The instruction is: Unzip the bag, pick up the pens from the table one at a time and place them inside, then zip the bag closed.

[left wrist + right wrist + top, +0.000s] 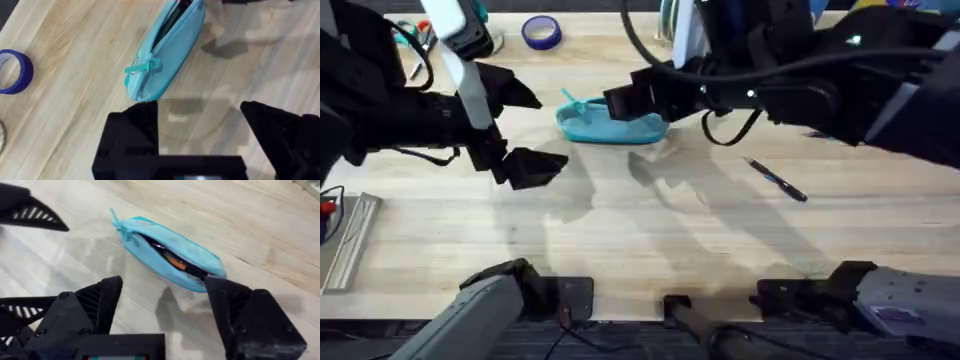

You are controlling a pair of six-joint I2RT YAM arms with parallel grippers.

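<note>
Where pale plank grain runs, the soft turquoise bag (pixel 170 255) gapes unzipped.

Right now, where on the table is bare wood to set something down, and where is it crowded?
Free: the wide table strip between the bag and the arm bases, bordered on the right by the lone pen. Crowded: around the bag, where the open left gripper and open right gripper flank it; the tape roll lies behind.

overhead looks down and forward; both wrist views, close, share the bag (pixel 167 47) on the table (pixel 650 230)
</note>
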